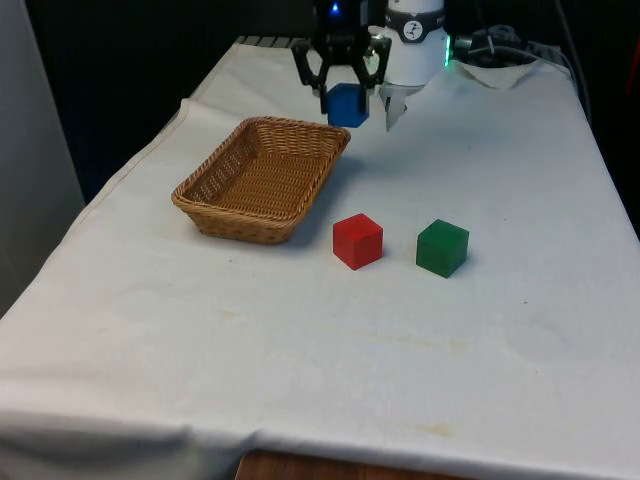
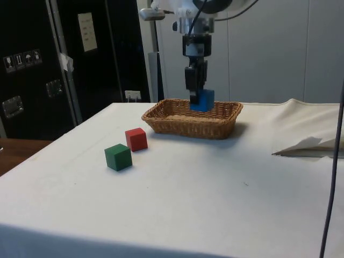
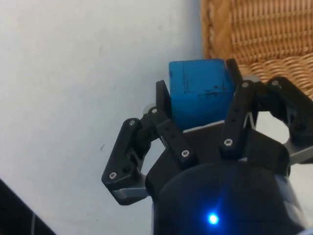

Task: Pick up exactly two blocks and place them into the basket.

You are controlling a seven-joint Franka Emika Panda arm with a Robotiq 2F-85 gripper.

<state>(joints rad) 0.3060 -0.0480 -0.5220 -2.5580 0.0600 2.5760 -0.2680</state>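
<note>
Even, soft room light falls from above; the basket (image 1: 262, 180) throws a faint shadow on the white cloth (image 1: 330, 340) just beside it. The cloth nearest the basket looks bright, slightly washed out

dark cabinets (image 2: 80, 59) and a pale wall (image 2: 269, 54) behind the table.
</note>
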